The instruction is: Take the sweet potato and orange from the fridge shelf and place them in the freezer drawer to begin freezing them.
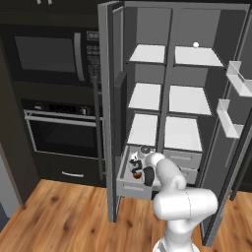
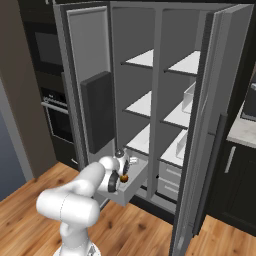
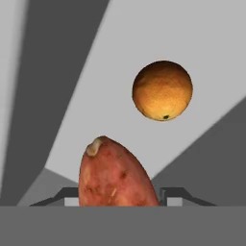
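Tall fridge [image 1: 147,64] standing with both doors swung wide, white shelves bare apart from a tiny white ball [image 1: 196,45] on the top right one. Doors left open, probably, to give the arm free passage between shelves and drawer.

Freezer drawer [image 1: 129,189] pulled out at the bottom left of the fridge, a deep grey box just above the wooden floor [image 1: 59,211]. Drawn far enough to let the arm reach in from above.

White arm bent forward and down from the base, wrist sunk into the drawer's open top, hand pointing at the drawer floor.

Claw [image 3: 119,196] narrow, clamped on the sweet potato [image 3: 115,178], dark tips visible on either side of it in the hand view. Gripped near one end, the rest of it jutting ahead of the claw toward the drawer floor, a pose that suits lowering it lengthwise into the narrow box.

Orange [image 3: 162,90] already lying on the drawer's grey floor, apart from the sweet potato, beyond its tip in the hand view. Seemingly one item delivered, the second held over the drawer floor and not yet released. Room beside the orange looks enough for a drop without a knock.
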You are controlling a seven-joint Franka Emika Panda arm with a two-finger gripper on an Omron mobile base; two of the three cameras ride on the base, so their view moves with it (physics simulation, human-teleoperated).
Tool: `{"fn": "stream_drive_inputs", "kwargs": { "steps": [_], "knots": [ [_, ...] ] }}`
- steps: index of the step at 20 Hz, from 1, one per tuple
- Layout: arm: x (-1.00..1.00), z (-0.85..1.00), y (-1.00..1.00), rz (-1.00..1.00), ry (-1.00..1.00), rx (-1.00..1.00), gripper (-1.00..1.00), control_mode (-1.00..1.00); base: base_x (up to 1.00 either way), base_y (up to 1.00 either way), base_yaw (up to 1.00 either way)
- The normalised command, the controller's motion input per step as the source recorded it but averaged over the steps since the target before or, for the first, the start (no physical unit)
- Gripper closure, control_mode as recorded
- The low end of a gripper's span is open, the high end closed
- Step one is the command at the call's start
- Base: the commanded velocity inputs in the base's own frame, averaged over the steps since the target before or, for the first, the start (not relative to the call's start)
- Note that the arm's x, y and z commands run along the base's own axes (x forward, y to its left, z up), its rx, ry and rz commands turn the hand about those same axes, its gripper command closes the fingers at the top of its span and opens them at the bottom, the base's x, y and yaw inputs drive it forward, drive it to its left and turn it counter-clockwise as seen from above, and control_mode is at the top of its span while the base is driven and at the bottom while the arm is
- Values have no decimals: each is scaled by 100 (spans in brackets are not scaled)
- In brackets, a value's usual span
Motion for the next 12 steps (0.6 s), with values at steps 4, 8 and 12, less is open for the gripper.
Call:
{"fn": "stream_drive_inputs", "kwargs": {
  "steps": [4,8,12],
  "knots": [
    [0,0,0,0,1,0,-100,-100,0,0,0],
    [-4,4,0,0,0,0,-100,-100,0,0,0],
    [-29,14,0,0,0,0,-100,-100,0,0,0]
  ]
}}
